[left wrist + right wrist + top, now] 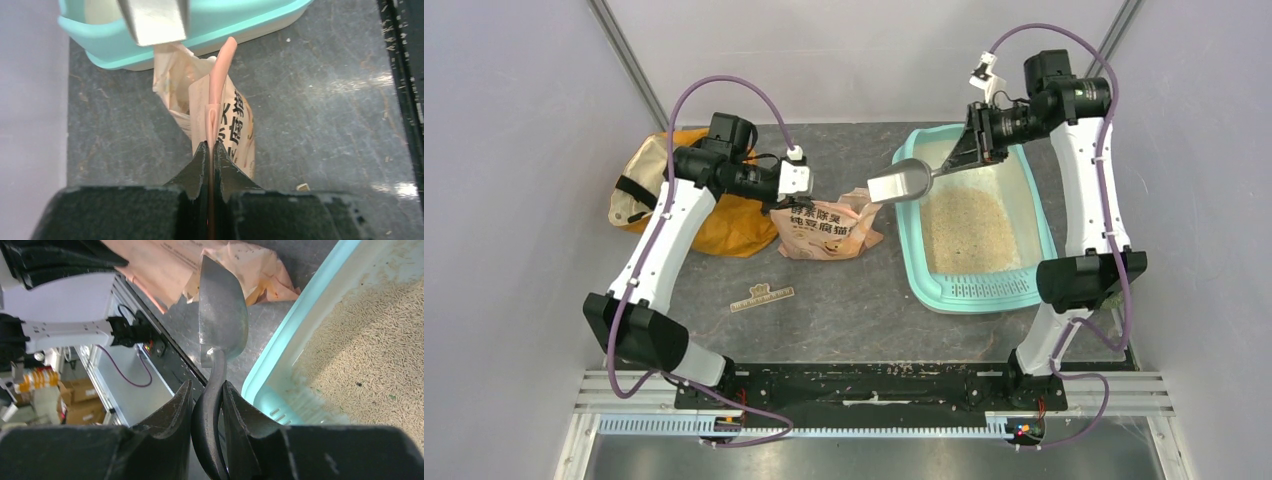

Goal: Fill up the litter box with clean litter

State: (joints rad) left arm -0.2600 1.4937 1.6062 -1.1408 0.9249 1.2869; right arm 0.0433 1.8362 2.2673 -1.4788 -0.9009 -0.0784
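Sitting at right of table (824,330), litter box (984,291) holds clean litter (969,230) across its floor. Handle of scoop (902,184) pinched by right gripper (206,390), bowl above box's left rim. Top edge of pouch (824,226) clamped in left gripper (210,148), near box.

Teal litter box (911,252), beige litter (969,230), peach pouch (819,230)

Gap between pouch (822,228) and litter box (912,260) rim: narrow, and the scoop (900,184) bowl hangs across it. Orange bag (729,228) crowds the pouch's left side. Near desk (864,320) open, 1 small flat strip (762,296) lying by the left arm. Above the clean litter (969,230): partly blocked by the right gripper; right arm overhangs the right rim.
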